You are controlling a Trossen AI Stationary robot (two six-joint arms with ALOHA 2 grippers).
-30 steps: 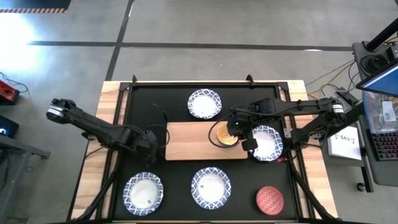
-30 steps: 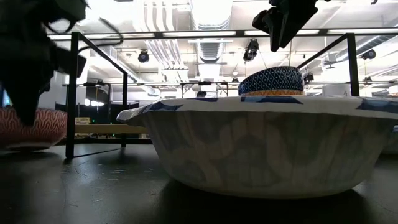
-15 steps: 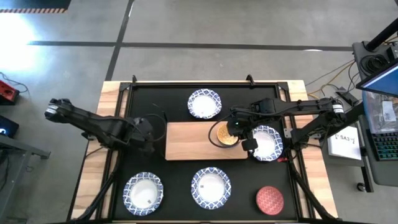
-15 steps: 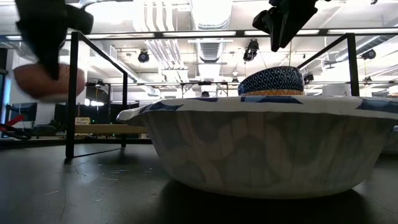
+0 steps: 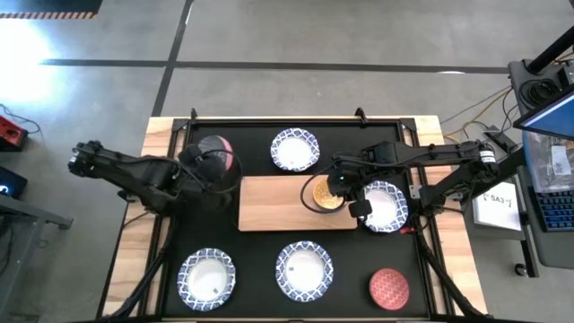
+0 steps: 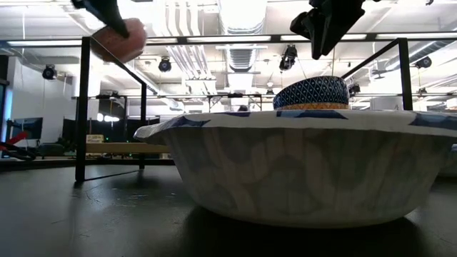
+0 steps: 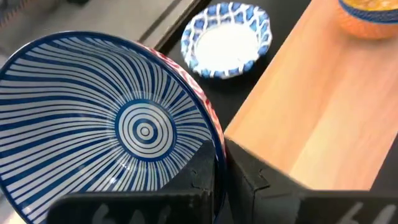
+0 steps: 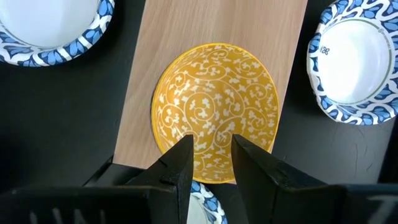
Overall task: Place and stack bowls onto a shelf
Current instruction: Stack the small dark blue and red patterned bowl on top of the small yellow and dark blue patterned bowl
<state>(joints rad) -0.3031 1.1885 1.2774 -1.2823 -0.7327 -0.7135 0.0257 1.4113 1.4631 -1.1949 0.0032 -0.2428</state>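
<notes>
- Left gripper holds a striped bowl by its rim — 1 finger inside, 1 outside — lifted off the table just beside the shelf's left end.
- Right gripper hangs above the orange bowl on the shelf, jaws narrowly parted, holding nothing.
- The striped bowl looks like glazed ceramic: stiff, smooth, likely slippery and chippable — a rim pinch lets it tilt, so set it down gently.
- 4 wide bowls and a red bowl remain on the table.

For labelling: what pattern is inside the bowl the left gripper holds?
Blue-and-white radiating stripes around concentric rings in the bowl; left wrist view.
</notes>
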